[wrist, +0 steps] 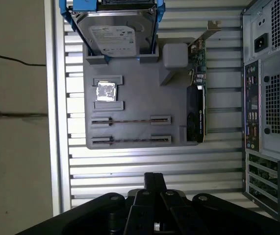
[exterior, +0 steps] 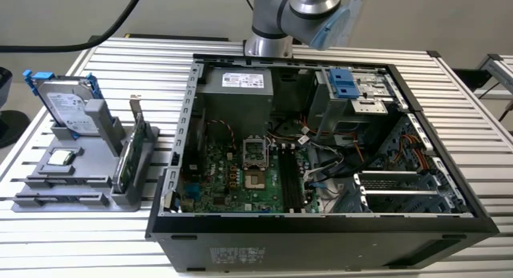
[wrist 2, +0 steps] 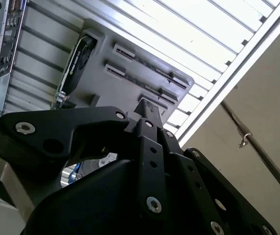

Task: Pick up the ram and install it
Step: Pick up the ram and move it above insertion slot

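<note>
The ram shows edge-on as a thin dark line (wrist: 130, 120) in a narrow slot of the grey holder (wrist: 135, 73), with a second such line (wrist: 130, 139) in the slot beside it. In the exterior view these slots (exterior: 62, 182) are at the holder's front, on that view's left. My gripper (wrist: 154, 177) hangs high over the slatted table just off the holder's slot side, well apart from it. Its black fingers (wrist 2: 147, 110) are pressed together, shut, with nothing seen between them. The arm's grey joint (exterior: 309, 8) rises behind the case.
The holder also carries a silver hard drive with blue rails (wrist: 117, 29), a green card with a metal bracket (wrist: 197, 98) and a small square chip (wrist: 105, 91). The open computer case (exterior: 184, 170) stands beside it, its motherboard (exterior: 232, 182) and long dark memory slots (exterior: 290, 182) exposed.
</note>
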{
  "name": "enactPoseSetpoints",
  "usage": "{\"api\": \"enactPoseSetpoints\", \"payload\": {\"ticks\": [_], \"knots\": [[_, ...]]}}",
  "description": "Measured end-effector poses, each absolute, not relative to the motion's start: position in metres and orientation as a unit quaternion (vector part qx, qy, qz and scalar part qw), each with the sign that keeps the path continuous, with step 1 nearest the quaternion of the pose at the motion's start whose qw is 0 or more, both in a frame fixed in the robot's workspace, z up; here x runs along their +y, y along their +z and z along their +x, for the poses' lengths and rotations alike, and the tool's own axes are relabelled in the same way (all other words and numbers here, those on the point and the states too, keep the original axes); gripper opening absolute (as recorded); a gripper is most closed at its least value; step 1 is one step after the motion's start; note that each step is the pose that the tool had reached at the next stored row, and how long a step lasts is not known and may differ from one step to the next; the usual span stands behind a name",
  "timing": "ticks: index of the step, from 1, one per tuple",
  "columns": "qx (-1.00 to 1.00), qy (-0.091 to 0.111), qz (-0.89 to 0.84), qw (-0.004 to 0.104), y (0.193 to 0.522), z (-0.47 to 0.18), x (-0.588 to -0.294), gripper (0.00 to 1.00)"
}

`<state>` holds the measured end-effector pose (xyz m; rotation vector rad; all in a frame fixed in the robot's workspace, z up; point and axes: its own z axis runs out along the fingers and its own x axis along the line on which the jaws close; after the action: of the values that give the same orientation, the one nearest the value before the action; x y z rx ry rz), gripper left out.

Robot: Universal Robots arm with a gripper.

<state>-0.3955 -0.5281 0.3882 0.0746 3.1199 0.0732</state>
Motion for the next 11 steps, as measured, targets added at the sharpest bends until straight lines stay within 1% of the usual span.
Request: {"api": "enactPoseSetpoints", "payload": {"ticks": [11], "knots": [[0.999, 0.023, 0.026, 0.01, 0.3882, -0.3955, -0.5281, 0.0]]}}
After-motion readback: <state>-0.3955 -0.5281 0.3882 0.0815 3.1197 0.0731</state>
